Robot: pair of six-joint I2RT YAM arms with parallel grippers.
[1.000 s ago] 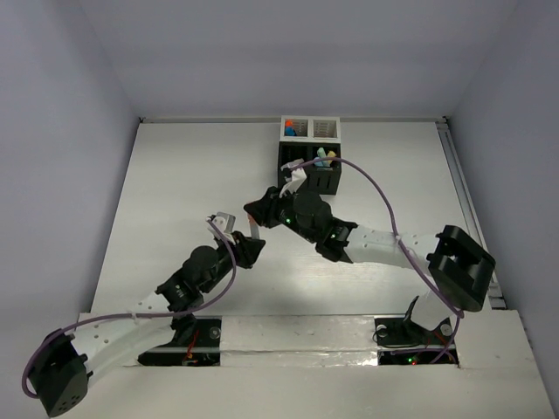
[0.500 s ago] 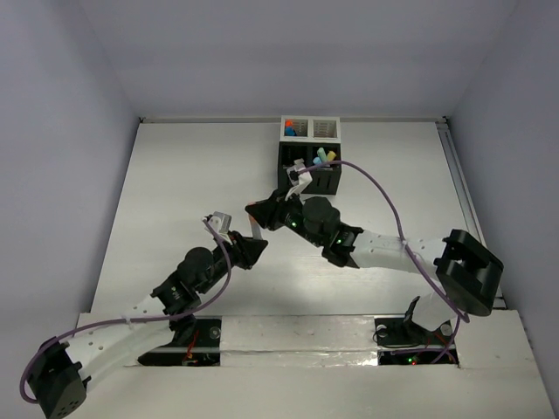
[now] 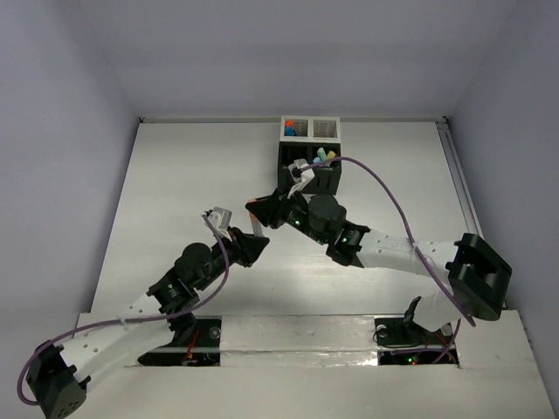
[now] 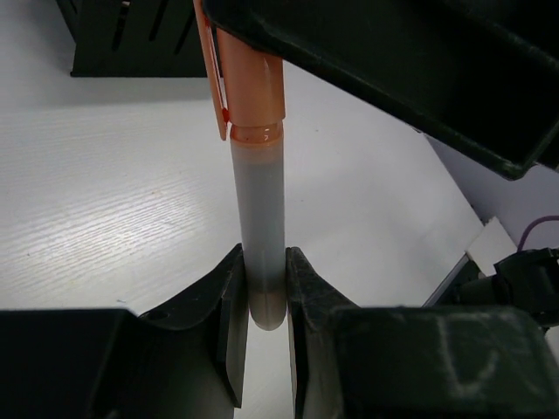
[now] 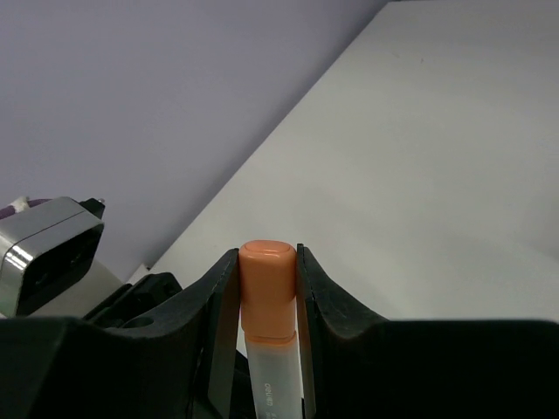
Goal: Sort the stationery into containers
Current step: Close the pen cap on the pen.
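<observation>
**Centre barred, sides open**
The two arms meet at the table's (image 3: 175,192) centre, the left end effector (image 4: 262,279) and right end effector (image 5: 267,262) both clamped on one marker (image 4: 258,218). Together they make a barrier just in front of the organizer (image 3: 309,157) at the far edge. The right arm's cable (image 3: 384,196) arches high, right of centre. Bare table runs along the left and right edges to both far corners.

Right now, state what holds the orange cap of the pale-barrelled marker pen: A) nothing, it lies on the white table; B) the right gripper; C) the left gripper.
B: the right gripper clamps the orange cap, while the left gripper pinches the pale barrel at its other end.
</observation>
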